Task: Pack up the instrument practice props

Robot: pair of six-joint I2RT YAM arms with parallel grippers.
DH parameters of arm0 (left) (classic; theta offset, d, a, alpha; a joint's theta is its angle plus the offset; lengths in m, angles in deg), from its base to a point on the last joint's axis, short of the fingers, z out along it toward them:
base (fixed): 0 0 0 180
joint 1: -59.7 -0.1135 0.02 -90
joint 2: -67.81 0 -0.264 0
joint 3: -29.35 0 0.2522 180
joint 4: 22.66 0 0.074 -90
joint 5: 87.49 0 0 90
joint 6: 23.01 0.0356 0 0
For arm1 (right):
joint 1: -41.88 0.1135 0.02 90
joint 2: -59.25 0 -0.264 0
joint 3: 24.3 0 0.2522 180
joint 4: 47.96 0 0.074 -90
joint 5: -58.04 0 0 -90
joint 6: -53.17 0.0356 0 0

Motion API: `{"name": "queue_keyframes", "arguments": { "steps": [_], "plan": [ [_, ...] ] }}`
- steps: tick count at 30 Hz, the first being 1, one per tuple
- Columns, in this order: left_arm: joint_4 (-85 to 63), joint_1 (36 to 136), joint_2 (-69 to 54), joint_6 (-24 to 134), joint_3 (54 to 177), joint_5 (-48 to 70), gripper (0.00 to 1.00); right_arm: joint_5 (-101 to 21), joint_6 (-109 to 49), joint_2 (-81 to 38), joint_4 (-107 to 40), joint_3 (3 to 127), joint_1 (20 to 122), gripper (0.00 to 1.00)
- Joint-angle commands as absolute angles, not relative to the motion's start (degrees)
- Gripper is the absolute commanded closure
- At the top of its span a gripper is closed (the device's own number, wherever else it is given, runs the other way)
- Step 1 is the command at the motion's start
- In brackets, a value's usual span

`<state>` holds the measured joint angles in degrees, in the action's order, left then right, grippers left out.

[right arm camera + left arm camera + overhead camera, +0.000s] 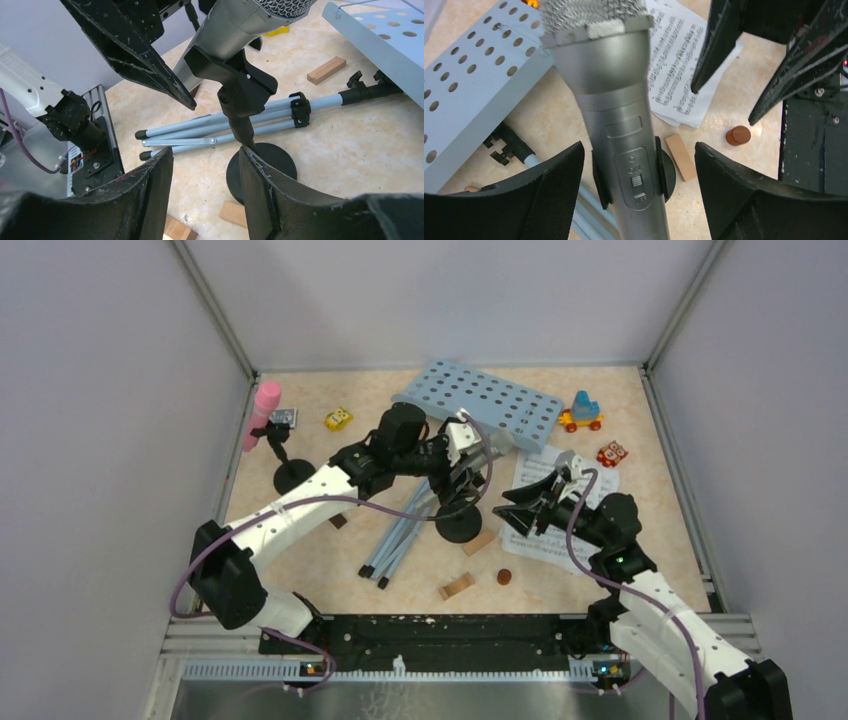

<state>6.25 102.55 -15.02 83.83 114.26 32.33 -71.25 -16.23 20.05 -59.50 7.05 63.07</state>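
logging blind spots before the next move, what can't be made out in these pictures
- silver microphone: lower end cut off by the bottom edge, left wrist view; mostly behind the left arm, top view
- sheet music: partly covered by the right gripper, top view; notes too small to read
- black stand base: near side behind a finger, right wrist view

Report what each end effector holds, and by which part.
Nothing is gripped. The left end effector stands open around the silver mic at its switch, gaps on both sides. The right end effector is open, facing the holder.
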Motion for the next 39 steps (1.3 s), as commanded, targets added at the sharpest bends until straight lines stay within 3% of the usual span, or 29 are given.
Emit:
{"name": "queue_keyframes", "arguments": {
  "steps": [1, 8, 20, 24, 25, 26, 30, 33, 39],
  "plan": [
    [9.54, 102.77, -14.97, 90.43, 116.38, 37.84, 0.21, -71.70, -17.83, 19.81, -66.74, 5.86, 62.71, 0.47],
    [13.05, 102.78, -15.92, 96.83, 117.60, 43.66, 0.44, -76.05, -23.58, 18.53, -79.05, 1.77, 62.72, 0.39],
    [18.93, 101.67, -17.82, 112.86, 119.05, 47.88, 0.52, -88.00, -44.97, 9.76, -77.83, 7.93, 62.72, 0.39],
    [19.64, 100.14, -19.37, 113.88, 120.74, 50.33, 0.45, -87.47, -45.77, 6.81, -81.33, 8.56, 62.78, 0.39],
    [19.12, 100.04, -19.53, 113.68, 120.83, 50.54, 0.39, -87.18, -45.71, 6.37, -82.47, 8.42, 62.72, 0.39],
    [18.13, 99.96, -19.67, 113.15, 120.80, 50.46, 0.23, -86.95, -45.81, 6.17, -83.23, 8.24, 62.72, 0.39],
    [14.37, 99.98, -19.60, 111.39, 120.15, 50.13, 0.06, -84.01, -46.39, 7.28, -82.98, 7.69, 62.69, 0.40],
    [13.32, 99.92, -19.64, 110.65, 119.78, 49.14, 0.01, -81.59, -47.70, 9.08, -80.39, 7.55, 62.76, 0.40],
    [11.20, 99.38, -18.55, 108.26, 117.03, 46.70, 0.02, -76.70, -47.92, 11.06, -76.97, 7.34, 62.69, 0.42]
  ]
}}
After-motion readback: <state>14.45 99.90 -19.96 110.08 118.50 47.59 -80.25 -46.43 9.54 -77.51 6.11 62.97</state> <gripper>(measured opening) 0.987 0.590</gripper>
